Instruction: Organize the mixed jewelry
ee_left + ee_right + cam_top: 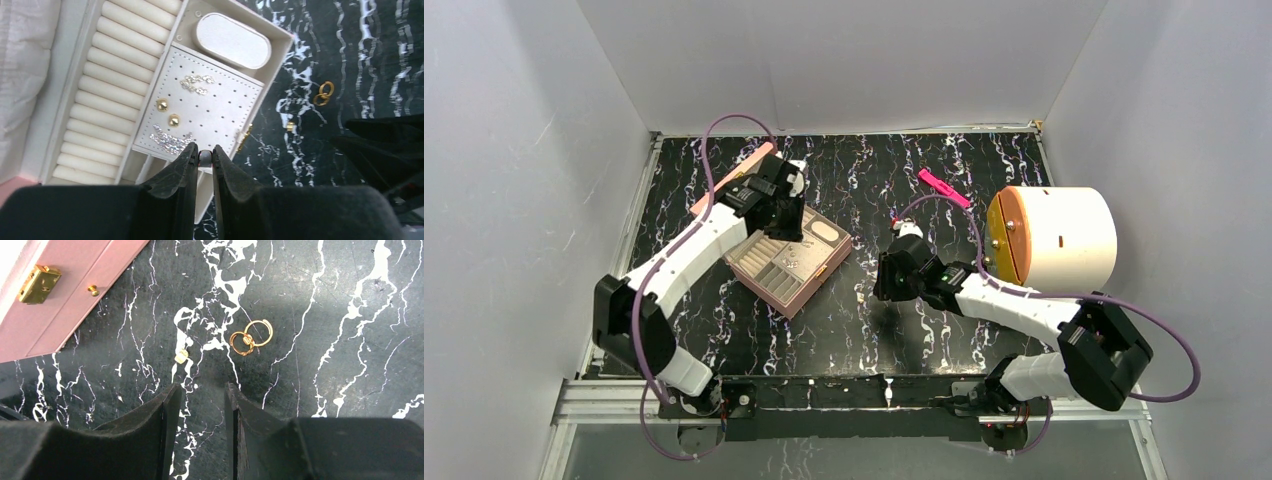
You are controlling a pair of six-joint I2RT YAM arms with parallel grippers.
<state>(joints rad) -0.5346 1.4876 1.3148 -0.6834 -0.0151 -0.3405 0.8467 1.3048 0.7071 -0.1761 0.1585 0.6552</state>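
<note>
Seating a stud (205, 158) in the box (220, 112), left hand (204, 156) grasping it.
Right hand (201, 390), released, probably takes the rings (250, 337) next.

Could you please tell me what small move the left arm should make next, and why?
Probably ease the left gripper down onto the perforated earring panel and release: it pinches a small pale stud at the panel's near edge, and gold studs and sparkly earrings already sit there.
</note>
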